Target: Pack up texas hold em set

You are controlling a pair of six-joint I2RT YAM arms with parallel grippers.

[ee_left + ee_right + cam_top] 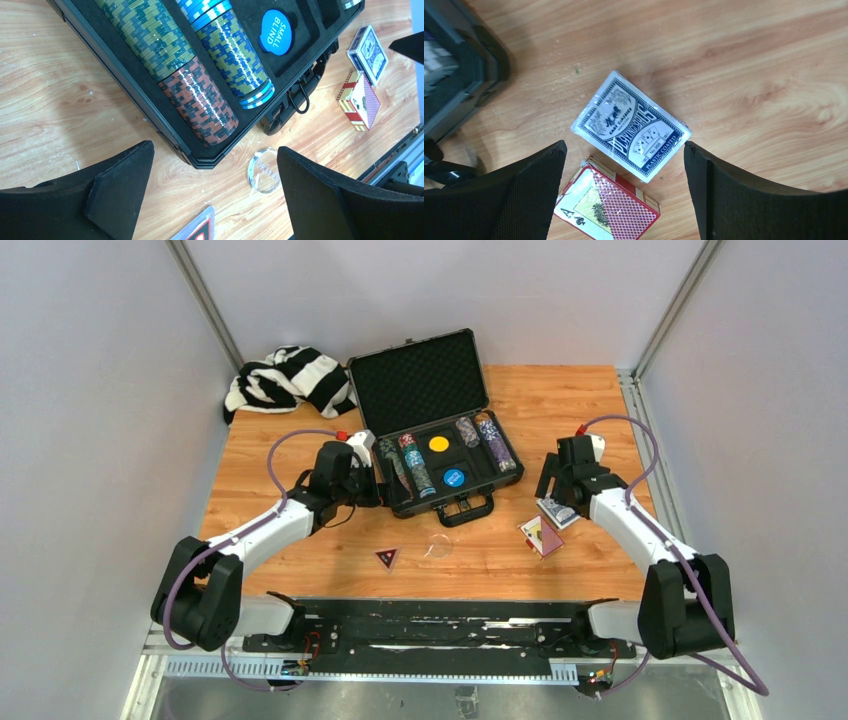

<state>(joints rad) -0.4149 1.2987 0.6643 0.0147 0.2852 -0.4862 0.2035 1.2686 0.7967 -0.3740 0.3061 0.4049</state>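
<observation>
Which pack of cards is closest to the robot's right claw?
The blue pack, lying flat under the open right gripper. The red pack beside it lies nearer the table's front edge.

- Top external: high at the near edge, overlooking the whole table (560,400).
- Left wrist: close over the case (150,120), at its near-left corner.
- Right wrist: close over the blue card deck (631,125), seen in all views.

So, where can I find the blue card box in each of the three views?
Top external: the blue card box lies right of the open case, at mid-height.
Left wrist: it is near the upper right corner.
Right wrist: it is in the centre of the picture.
Shared landmark: the red card box lies just beside it in every view.
</observation>
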